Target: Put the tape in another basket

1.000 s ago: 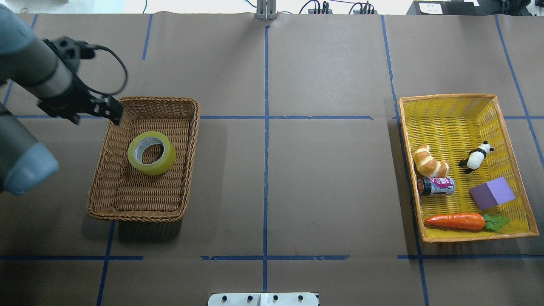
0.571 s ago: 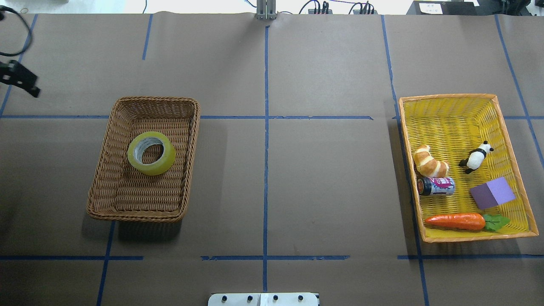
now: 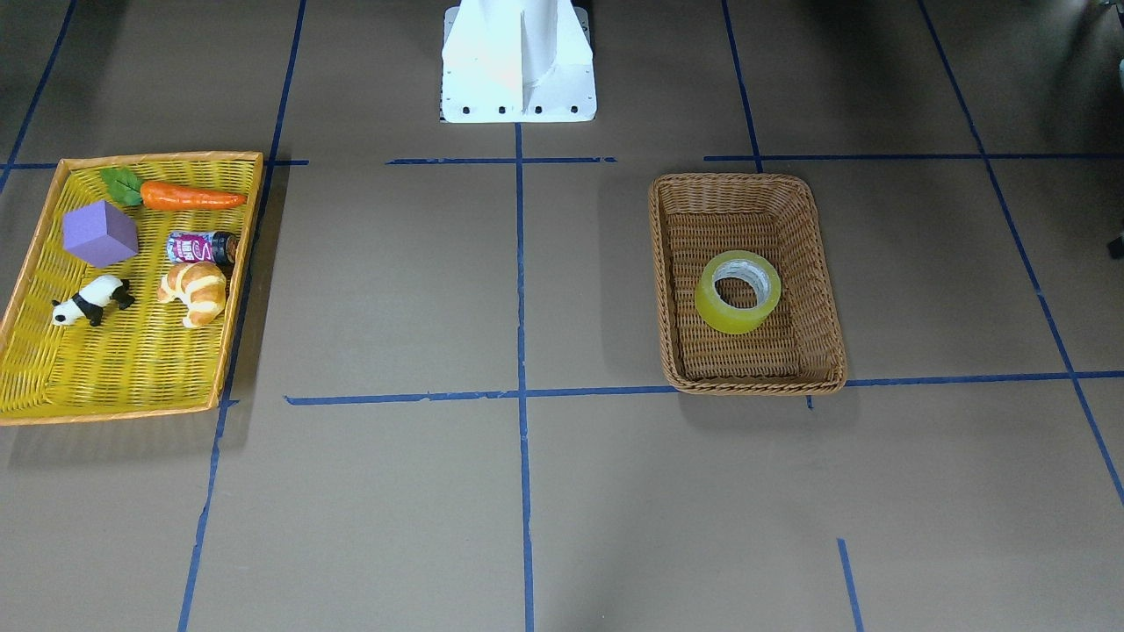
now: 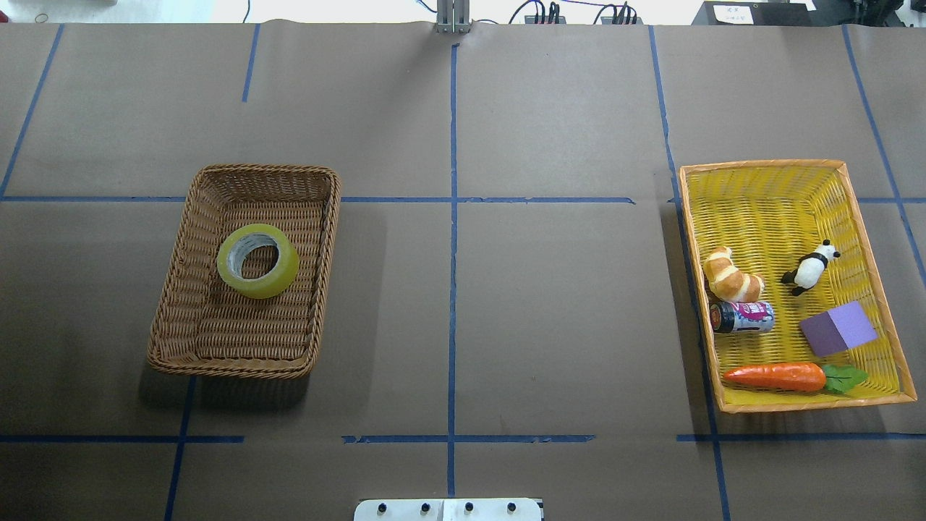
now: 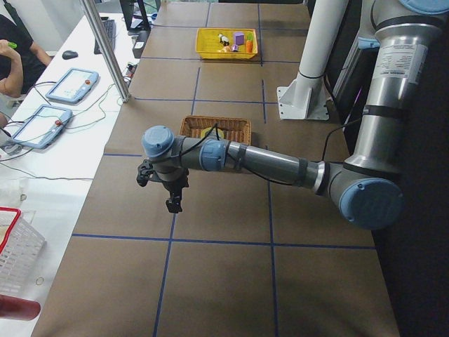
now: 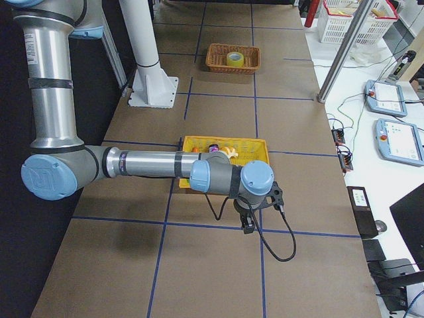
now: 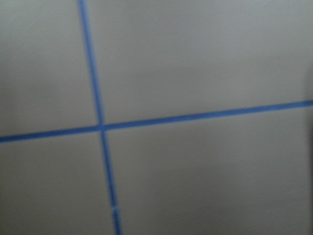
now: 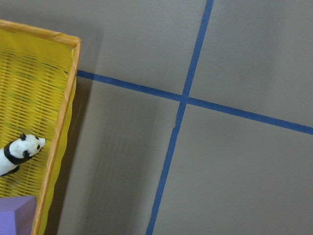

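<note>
1. The wide roll of translucent yellow-green tape (image 4: 257,260) lies hole-up inside the deep brown wicker basket (image 4: 264,169). It is well beyond the left pincer (image 5: 172,206), which hangs over bare brown tabletop (image 4: 550,304) on the basket's outer side. By the look of it, the move is done.
2. Both pincers show only in the side views, so I cannot tell whether either is parted or closed. The right pincer (image 6: 248,228) hangs high, just outside the shallow yellow woven tray (image 4: 767,166).
3. Likely trouble: a low sweep of the left arm back over the basket could catch the braided rim and drag basket and roll together. The right pincer sits high enough above the tray's edge that a sideways move would pass over it.
4. Hard to make out:
   - The left wrist view is blurred, showing nothing but crossing blue lines (image 7: 100,127).
   - The right wrist view shows only the tray's corner (a small black-and-white panda toy (image 8: 17,152) inside).
   - From the left end, the arm covers most of the roll.
</note>
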